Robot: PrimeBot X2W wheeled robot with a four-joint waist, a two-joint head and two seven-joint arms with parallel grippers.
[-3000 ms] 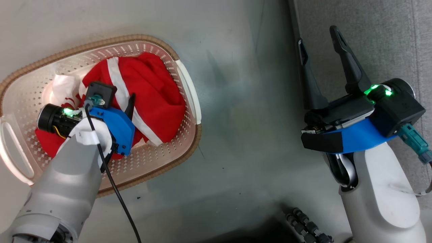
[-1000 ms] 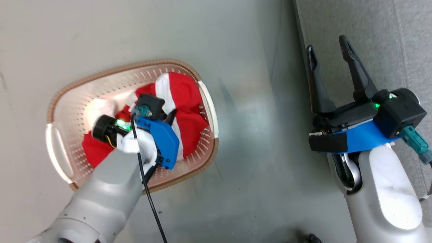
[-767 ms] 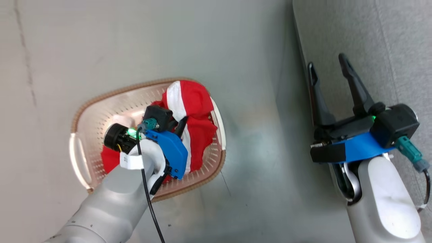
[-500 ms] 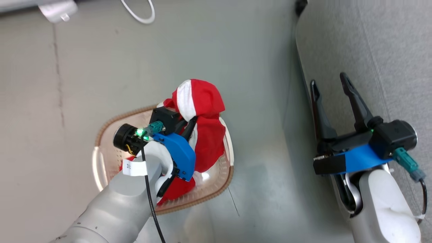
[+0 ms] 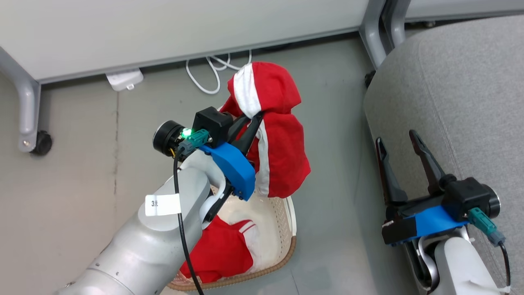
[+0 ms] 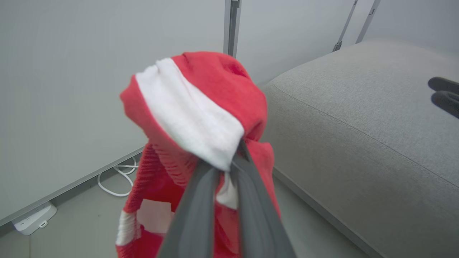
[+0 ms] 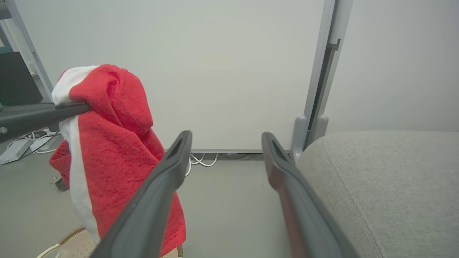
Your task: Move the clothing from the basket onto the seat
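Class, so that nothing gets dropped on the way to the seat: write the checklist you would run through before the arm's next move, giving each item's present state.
1. Left claw shut on the lifted garment: ok.
2. Its hem clear of the basket rim: cannot tell.
3. Right claw open, holding nothing: ok.
4. Seat bare where seen: ok.
5. Basket emptied: not ok, a second garment lies inside.
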